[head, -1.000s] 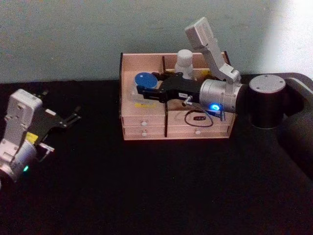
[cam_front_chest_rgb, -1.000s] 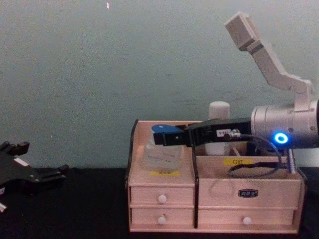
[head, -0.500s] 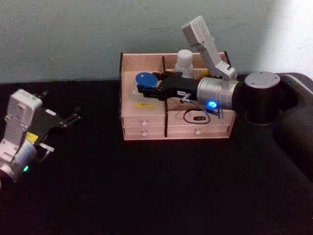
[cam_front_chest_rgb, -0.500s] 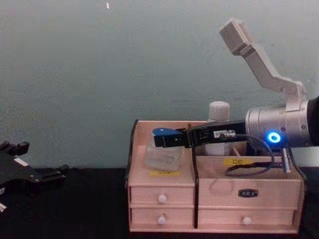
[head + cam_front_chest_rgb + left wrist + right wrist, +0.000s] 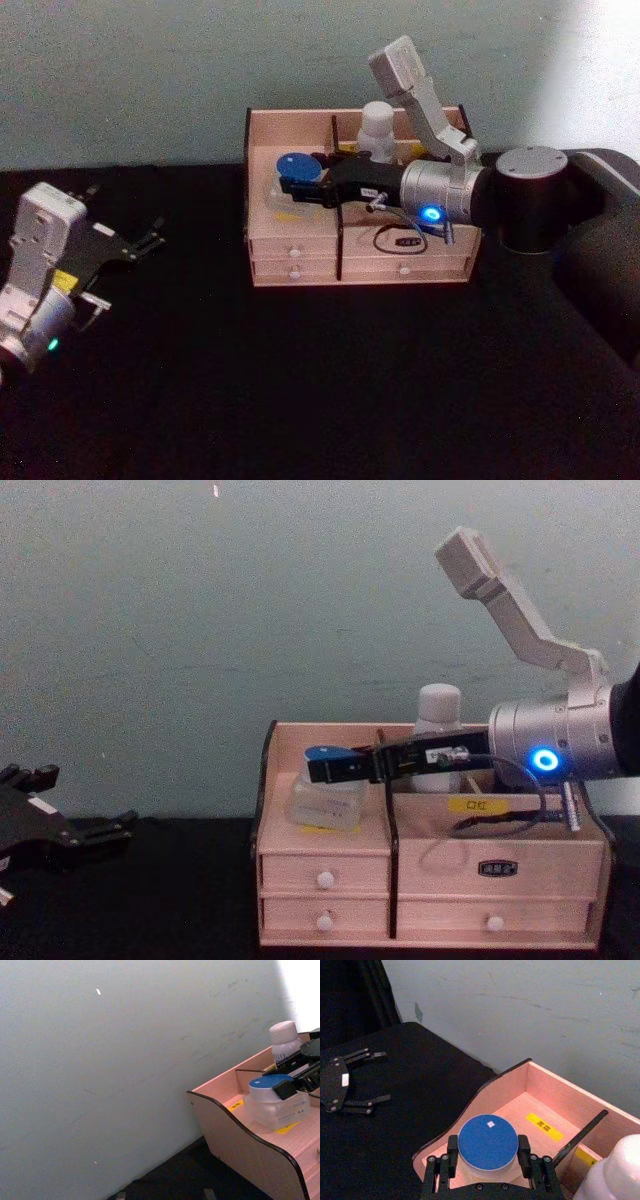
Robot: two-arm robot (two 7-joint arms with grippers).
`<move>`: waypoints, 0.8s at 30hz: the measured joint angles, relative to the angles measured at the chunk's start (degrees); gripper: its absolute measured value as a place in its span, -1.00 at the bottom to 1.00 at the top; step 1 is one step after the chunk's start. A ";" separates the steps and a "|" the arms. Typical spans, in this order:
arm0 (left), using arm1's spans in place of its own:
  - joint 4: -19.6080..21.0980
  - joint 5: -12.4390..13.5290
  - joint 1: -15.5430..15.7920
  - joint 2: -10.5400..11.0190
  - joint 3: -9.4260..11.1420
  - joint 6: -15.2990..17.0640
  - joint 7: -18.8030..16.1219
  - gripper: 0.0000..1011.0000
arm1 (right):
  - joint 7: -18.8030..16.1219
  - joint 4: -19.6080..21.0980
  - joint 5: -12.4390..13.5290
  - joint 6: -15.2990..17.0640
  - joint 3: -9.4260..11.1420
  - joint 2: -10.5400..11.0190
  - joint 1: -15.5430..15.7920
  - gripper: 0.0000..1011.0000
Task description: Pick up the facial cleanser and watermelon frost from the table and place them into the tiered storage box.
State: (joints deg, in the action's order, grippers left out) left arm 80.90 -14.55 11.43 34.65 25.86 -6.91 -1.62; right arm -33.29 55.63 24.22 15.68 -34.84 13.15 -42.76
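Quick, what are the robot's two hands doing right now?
Left hand: open, holding nothing, parked over the table off to the left.
Right hand: closed on the blue-lidded jar, inside the box.

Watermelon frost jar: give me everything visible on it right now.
The watermelon frost is a short squat jar, with a translucent whitish body and a round blue lid bearing a small pale mark. It looks like plastic. It stands upright in the left front compartment of the tiered storage box, beside a yellow label. The right gripper has a finger on either side of its lid. Whether it rests on the compartment floor is unclear.
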 joint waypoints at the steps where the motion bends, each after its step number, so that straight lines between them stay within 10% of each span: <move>1: 0.00 0.00 0.00 0.00 0.00 0.00 0.00 0.98 | -0.11 -0.21 -0.01 0.02 0.00 -0.09 -0.07 0.41; 24: 0.00 0.00 0.00 0.00 0.00 0.00 0.00 0.98 | -0.13 -0.50 -0.21 0.21 0.05 -0.26 -0.09 0.41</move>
State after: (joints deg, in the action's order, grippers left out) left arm 80.90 -14.55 11.43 34.64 25.86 -6.91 -1.62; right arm -33.42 55.13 24.01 15.89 -34.78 12.89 -42.85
